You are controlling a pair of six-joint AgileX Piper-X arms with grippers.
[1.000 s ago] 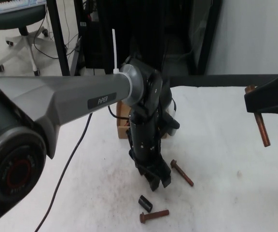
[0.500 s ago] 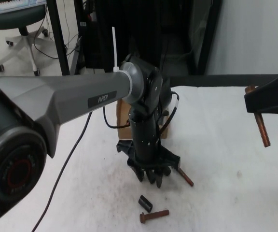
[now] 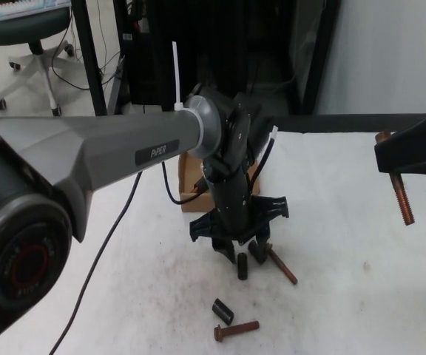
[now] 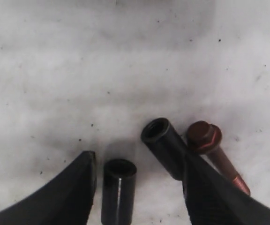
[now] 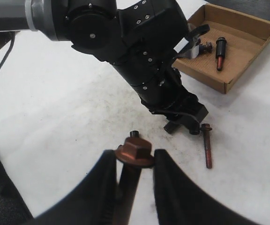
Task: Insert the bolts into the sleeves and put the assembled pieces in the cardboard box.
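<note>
The left hand (image 4: 138, 174) hangs low over the white counter (image 3: 346, 296) with its fingers spread wide and nothing gripped. Between them lies a black sleeve (image 4: 118, 190), just beside one finger (image 4: 71, 197) (whether the two touch I cannot tell). A second sleeve (image 4: 163, 146) lies slantwise by the other finger with its open end showing. A copper hex-flange bolt (image 4: 210, 145) lies just beside this sleeve.

In the high view that bolt points off toward 4 o'clock from the left hand. At 6 o'clock of the hand, a little apart, lies a third sleeve (image 3: 222, 310), and just past it a loose bolt (image 3: 237, 330).

The cardboard box (image 5: 252, 63) sits at 11 o'clock of the left hand, partly behind the arm. Two assembled pieces lie in it.

The right hand (image 5: 135, 164) hangs above the counter, well apart at 2 o'clock. It is closed on a held bolt (image 3: 401, 198), head on top and shank hanging straight down.
</note>
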